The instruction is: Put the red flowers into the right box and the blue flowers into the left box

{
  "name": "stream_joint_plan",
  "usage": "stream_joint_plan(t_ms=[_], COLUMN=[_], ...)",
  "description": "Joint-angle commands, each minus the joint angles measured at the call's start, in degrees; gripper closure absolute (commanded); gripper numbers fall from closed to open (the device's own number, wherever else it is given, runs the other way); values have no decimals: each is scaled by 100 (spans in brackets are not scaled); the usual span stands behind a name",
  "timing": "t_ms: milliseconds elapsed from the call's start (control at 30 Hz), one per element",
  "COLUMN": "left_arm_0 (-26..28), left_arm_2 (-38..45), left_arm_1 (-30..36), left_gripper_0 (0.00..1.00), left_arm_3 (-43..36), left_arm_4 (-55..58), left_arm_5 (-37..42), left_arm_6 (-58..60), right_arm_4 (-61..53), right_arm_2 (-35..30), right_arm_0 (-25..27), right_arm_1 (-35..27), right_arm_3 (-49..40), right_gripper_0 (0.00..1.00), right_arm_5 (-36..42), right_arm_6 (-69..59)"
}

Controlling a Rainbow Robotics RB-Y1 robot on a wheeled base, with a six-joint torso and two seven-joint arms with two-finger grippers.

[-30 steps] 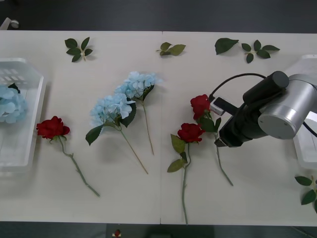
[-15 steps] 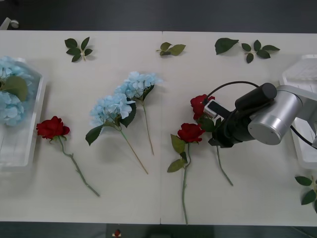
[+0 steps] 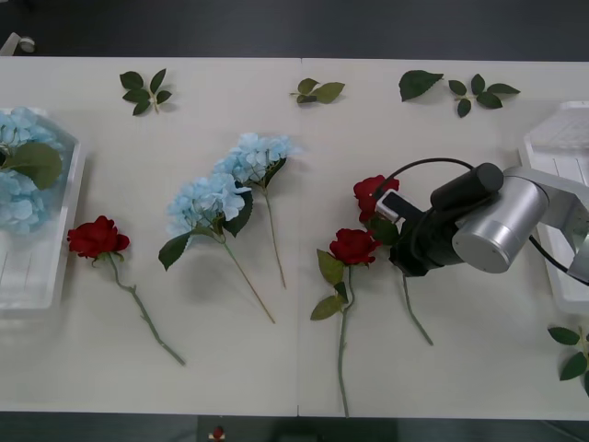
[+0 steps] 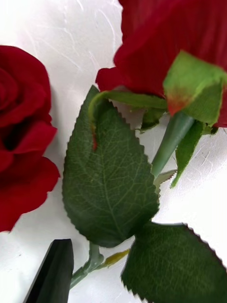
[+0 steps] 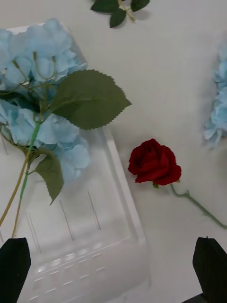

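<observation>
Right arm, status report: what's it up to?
Right end effector low over a rose stem, nothing held. Left end effector open above left box, blue flowers inside. Second rose close alongside.

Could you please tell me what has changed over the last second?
The right claw moved left and lowered onto the rose stem. More blue flowers came into the left box. The flowers on the table kept their places.

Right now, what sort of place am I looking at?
Probably a robot test bench, not a flower shop: a plain white table laid with artificial red flowers and blue flowers, plastic sorting trays at its ends.
</observation>
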Motion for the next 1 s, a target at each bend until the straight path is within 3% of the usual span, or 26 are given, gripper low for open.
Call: stream_joint_plan(t_ms=[33, 167, 467, 767, 1000], left_arm_0=[-283, -379, 78, 579, 807], left_arm_2=[-92, -813, -2254, -3467, -3836], left_arm_1=[99, 11, -1017, -1325, -1334], left_gripper_0=[0, 0, 0, 0, 0], left_arm_3=[-670, -1382, -2516, -2718, -2612], left_arm_4=[-101, -471, -2176, -3432, -4215], left_arm_5=[460, 469, -375, -1473, -2115], left_arm_6=[637, 1638, 3133, 3475, 3625], right_arm_4=[12, -14, -287, -2537, -2607], right_arm_2=[-111, -111, -120, -744, -1658], right_arm_0=[-140, -140, -245, -834, -992], right_arm_1=[89, 89, -105, -1792, -2566], right_arm_3=[-40, -40, -110, -488, 57], right_gripper_0=[72, 100, 100, 100, 100], right_arm_5=[-11, -11, -29, 297, 1044], right_arm_6=[-74, -74, -118, -145, -65])
